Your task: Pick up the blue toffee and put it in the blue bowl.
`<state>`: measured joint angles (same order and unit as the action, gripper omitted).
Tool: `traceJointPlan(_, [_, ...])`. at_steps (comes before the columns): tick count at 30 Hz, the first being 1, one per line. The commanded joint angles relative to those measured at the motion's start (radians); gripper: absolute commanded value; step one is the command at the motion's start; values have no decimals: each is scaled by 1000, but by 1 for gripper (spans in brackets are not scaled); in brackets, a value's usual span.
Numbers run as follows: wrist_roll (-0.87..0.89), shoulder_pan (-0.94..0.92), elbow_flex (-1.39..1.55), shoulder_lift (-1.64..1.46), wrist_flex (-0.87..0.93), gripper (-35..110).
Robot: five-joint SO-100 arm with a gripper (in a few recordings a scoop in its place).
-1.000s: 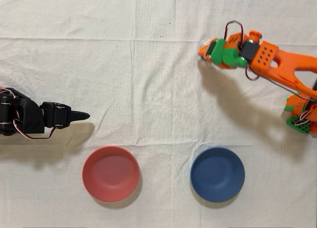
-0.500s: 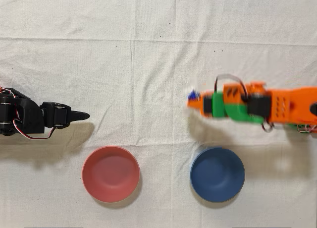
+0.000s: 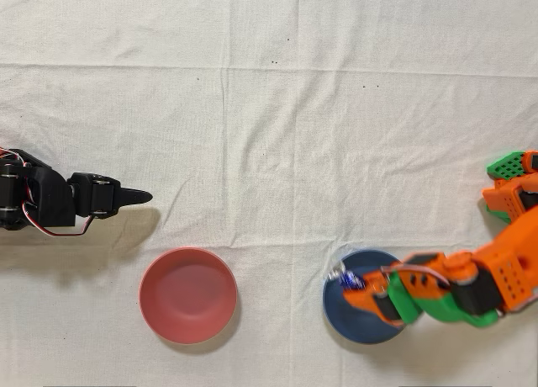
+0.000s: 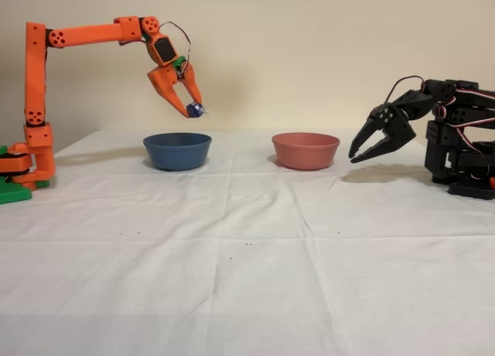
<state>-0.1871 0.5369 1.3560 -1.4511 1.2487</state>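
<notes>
The blue toffee (image 4: 195,110) (image 3: 347,278) is pinched at the tip of my orange gripper (image 4: 190,108) (image 3: 351,284), which is shut on it. In the fixed view it hangs in the air above the blue bowl (image 4: 177,150), a little right of the bowl's centre. From overhead the gripper and toffee lie over the upper left part of the blue bowl (image 3: 366,328), and the arm covers much of the bowl's right side.
A red bowl (image 3: 187,294) (image 4: 305,150) sits beside the blue one. The idle black arm (image 3: 59,204) (image 4: 433,135) stands at the left edge in the overhead view. White cloth (image 3: 269,109) covers the table.
My gripper has swung from the far right of the cloth toward the near edge in the overhead view, carrying the toffee until it hangs over the blue bowl.
</notes>
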Motion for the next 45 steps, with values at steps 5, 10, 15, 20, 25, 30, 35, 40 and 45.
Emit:
traceJointPlan(5, [11, 107, -37, -21, -3, 13])
traceJointPlan(10, [26, 120, 6, 11, -18, 13])
traceJointPlan(15, [21, 110, 12, 41, -23, 16])
traceJointPlan(20, [25, 123, 12, 52, -23, 29])
traceJointPlan(25, [37, 127, 2, 46, -9, 38])
traceJointPlan(30, [37, 115, -2, 17, 12, 40])
traceJointPlan(35, [87, 63, 21, -61, 31, 30])
traceJointPlan(40, [120, -34, 89, -186, 60, 7])
traceJointPlan(45, [87, -184, 189, -351, 51, 0])
